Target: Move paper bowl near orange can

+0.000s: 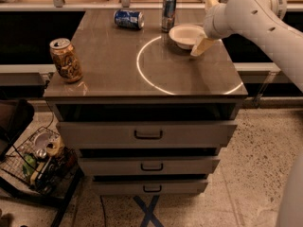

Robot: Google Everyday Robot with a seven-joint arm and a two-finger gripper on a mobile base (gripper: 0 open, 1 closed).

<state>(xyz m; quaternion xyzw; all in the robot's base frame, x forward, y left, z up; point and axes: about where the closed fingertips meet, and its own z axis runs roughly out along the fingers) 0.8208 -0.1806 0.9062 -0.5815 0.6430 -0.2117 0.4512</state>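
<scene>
The paper bowl [184, 34], shallow and off-white, sits at the back right of the table top. The orange can [66, 59] stands upright near the front left corner, far from the bowl. My gripper [202, 41] comes in from the right on the white arm [255, 18] and is at the bowl's right rim, low over the table. Whether it touches the bowl does not show.
A blue can [129, 19] lies on its side at the back left. A tall slim blue-silver can [168, 6] stands just behind the bowl. The table [113, 79] tops a drawer cabinet [147, 134]. A wire basket [35, 160] of items sits on the floor at the left.
</scene>
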